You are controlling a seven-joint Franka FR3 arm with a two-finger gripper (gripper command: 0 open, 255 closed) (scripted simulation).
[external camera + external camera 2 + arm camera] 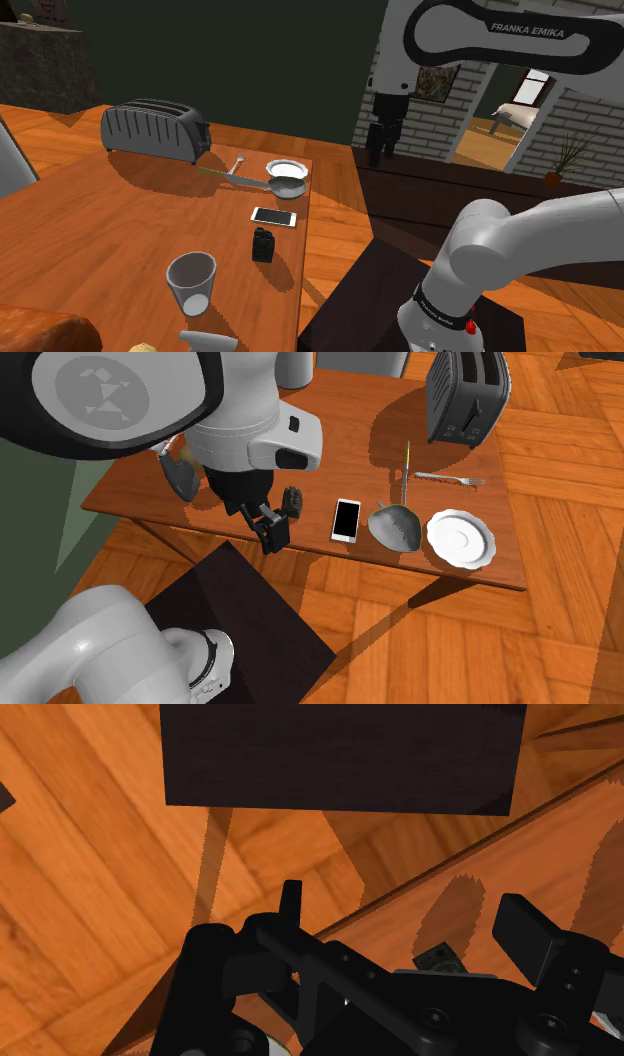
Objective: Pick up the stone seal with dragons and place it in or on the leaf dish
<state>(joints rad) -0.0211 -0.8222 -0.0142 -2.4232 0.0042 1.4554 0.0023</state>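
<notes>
Shoulder view: dark seal (263, 244) stands near table (100, 230) edge

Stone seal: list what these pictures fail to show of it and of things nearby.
Stone seal: carving too small and dark in both exterior views; in the wrist view the body of the gripper hides all but a corner.
Cup: mostly behind the arm in the second exterior view.
Brown lump: cut off at the shoulder view's lower left.

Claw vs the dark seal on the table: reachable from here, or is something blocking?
Probably yes. The claw hangs open by the edge of the table, close to the seal. The seal stands alone, apart from the phone, with nothing over it or between the two.
</notes>
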